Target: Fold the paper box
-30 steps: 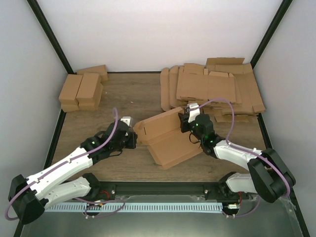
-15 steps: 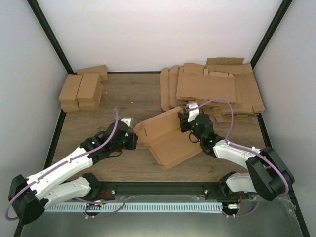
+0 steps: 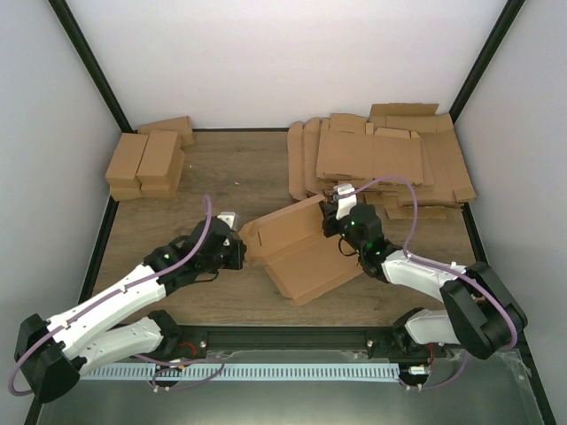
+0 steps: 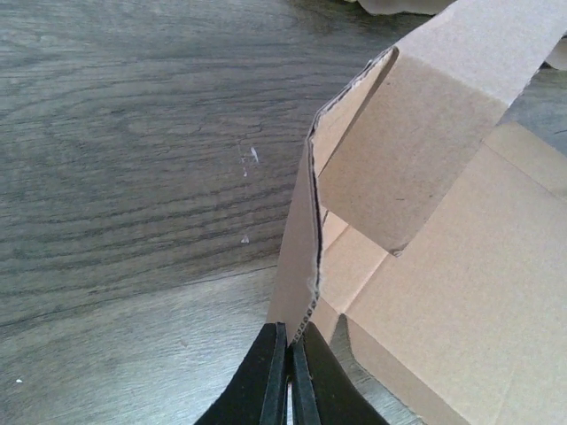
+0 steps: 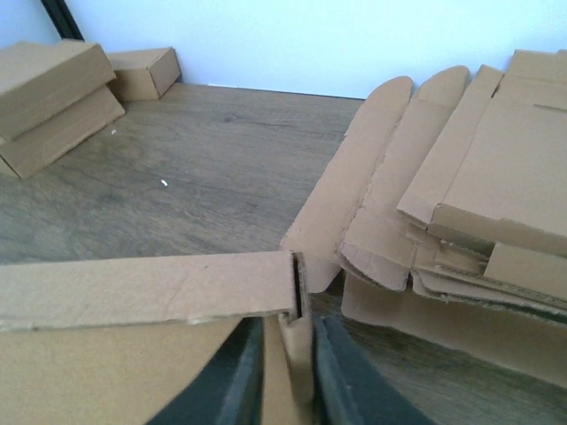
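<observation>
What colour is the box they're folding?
The box is plain brown; the top view shows it best.

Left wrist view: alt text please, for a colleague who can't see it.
The left gripper has its jaws shut on the thin edge of an upright flap of the paper box, at bottom centre. The brown cardboard spreads up and right, partly folded; the wooden table fills the left.

Paper box (image 3: 297, 252) central; blank heap (image 3: 381, 159) back right, finished boxes (image 3: 146, 164) back left.

The paper box (image 3: 299, 261) has stayed in place.
</observation>
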You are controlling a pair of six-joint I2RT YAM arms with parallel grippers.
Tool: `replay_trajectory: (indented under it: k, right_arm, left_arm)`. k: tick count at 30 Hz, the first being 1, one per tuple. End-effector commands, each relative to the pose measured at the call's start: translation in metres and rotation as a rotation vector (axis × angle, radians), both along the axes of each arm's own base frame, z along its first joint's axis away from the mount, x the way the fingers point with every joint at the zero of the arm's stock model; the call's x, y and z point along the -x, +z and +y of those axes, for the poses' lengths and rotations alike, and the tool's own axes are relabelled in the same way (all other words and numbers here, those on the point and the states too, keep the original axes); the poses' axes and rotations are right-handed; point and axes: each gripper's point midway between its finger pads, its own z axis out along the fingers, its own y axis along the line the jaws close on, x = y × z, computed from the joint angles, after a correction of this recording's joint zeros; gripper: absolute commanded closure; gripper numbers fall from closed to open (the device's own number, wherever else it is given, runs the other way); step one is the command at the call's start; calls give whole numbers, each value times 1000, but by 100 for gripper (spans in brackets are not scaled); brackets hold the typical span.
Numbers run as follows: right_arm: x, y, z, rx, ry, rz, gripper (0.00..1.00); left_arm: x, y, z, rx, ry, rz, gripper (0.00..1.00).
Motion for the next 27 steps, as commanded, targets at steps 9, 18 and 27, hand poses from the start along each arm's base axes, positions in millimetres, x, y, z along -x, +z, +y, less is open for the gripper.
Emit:
replay_trajectory:
  k: [9, 18, 27]
  right_arm:
    - [-8, 23, -2, -39, -32, -57, 99]
    - [-10, 3, -18, -188, -193, 140, 99]
    - [0, 21, -28, -378, -233, 102, 99]
  left_arm:
    - [2, 13, -5, 53, -10, -17, 88]
    - [3, 21, 2, 141, 49, -51, 20]
    - [33, 48, -32, 704, 55, 94, 13]
